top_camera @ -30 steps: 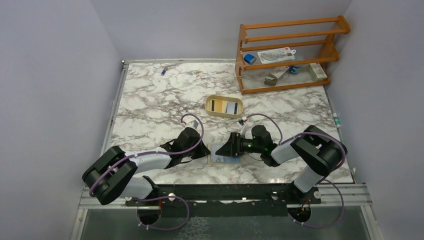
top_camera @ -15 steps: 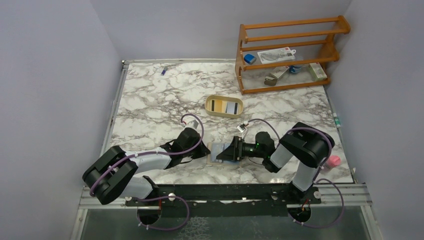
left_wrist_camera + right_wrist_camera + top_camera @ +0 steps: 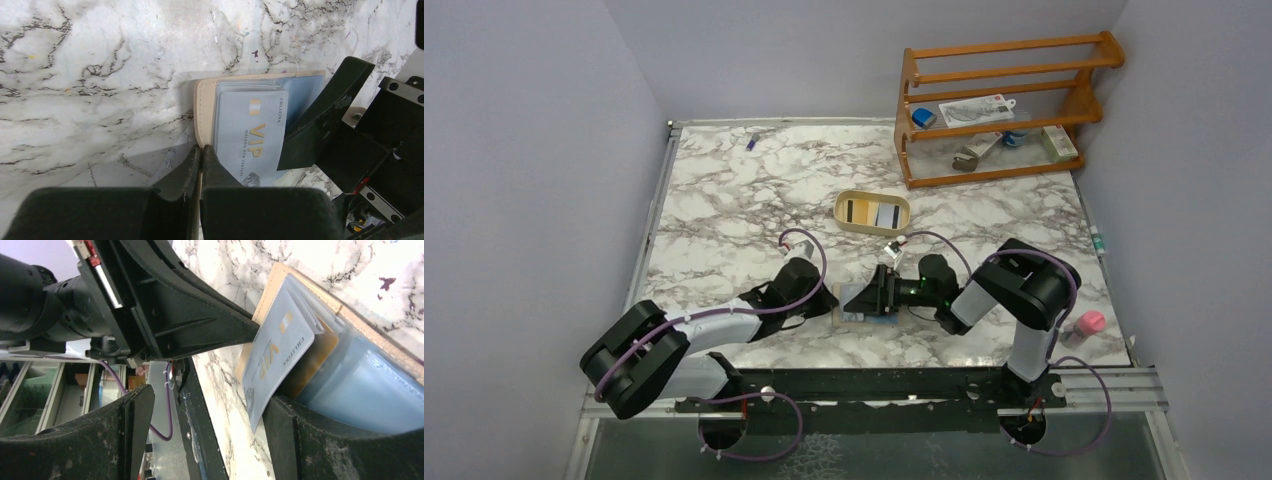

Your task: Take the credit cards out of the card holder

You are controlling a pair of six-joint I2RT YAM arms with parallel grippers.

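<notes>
Smooth marble-patterned desk [image 3: 724,200] with a slight sheen; matt tan, leather-like card holder [image 3: 204,105] with clear, shiny plastic sleeves [image 3: 370,385]; smooth light-blue plastic credit card [image 3: 250,135] with metallic gold lettering; grainy matt black plastic fingers [image 3: 325,450] of the right hand [image 3: 211,395]; varnished wooden rack [image 3: 1014,46].
</notes>
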